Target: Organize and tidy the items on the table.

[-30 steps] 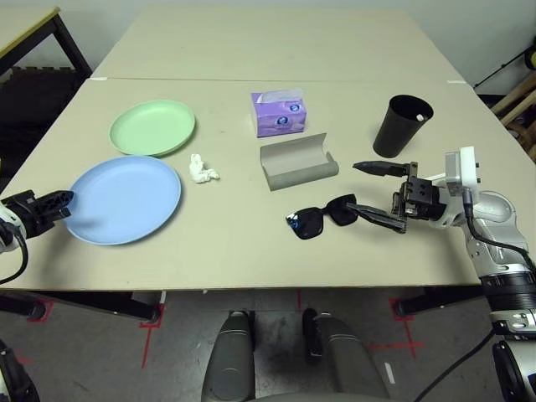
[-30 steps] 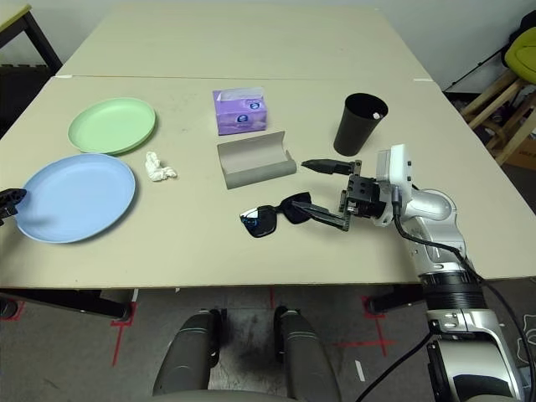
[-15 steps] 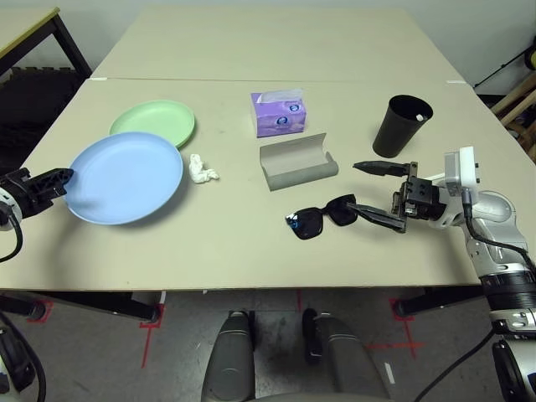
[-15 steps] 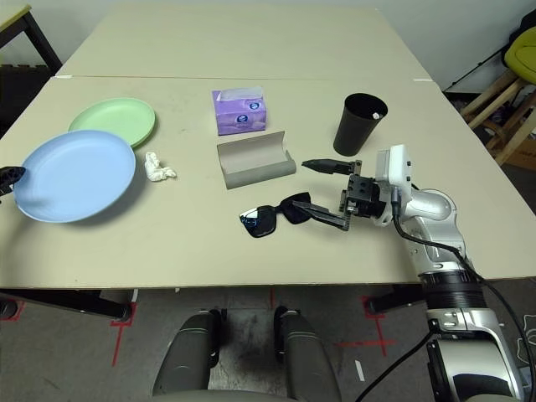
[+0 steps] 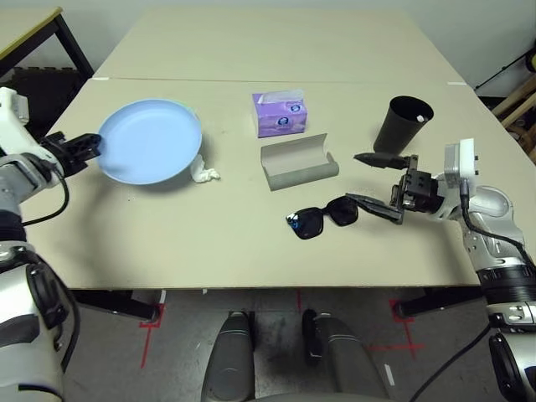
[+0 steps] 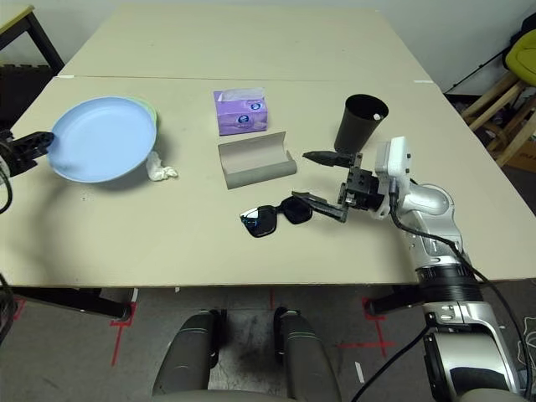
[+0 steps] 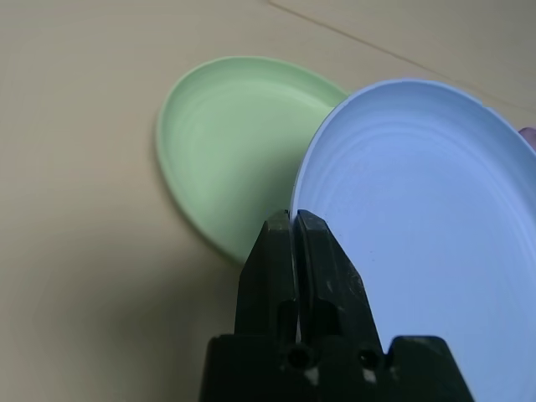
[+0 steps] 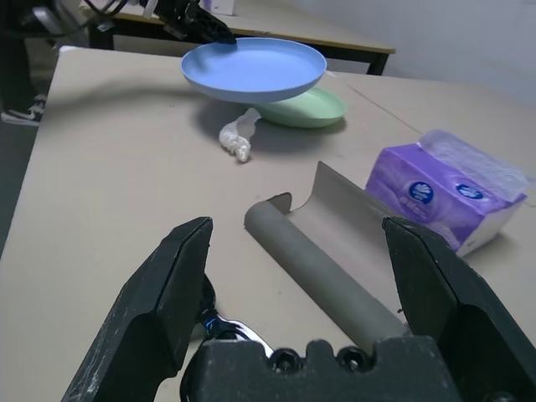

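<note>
The left gripper (image 7: 293, 219) has its fingers pressed together on the near rim of the blue plate (image 5: 151, 152), pinching it and holding it up off the desk (image 5: 209, 226). The plate hangs above the green plate (image 7: 226, 142), covering most of it from the head camera so just a sliver of green rim peeks out behind. The white tissue wad (image 5: 202, 172) sits right beside, half tucked under the blue plate's edge.

Over on the right, the right gripper (image 5: 377, 182) is spread wide and holds nothing, its nearer tip by the sunglasses' (image 5: 322, 218) right end, the other well beyond them; contact there is hard to make out. The open grey case (image 5: 297, 163) lies just beyond the sunglasses, the purple tissue pack (image 5: 279, 114) behind it. The black cup (image 5: 401, 126) stands behind the right gripper, something white at its rim, too small to identify.
</note>
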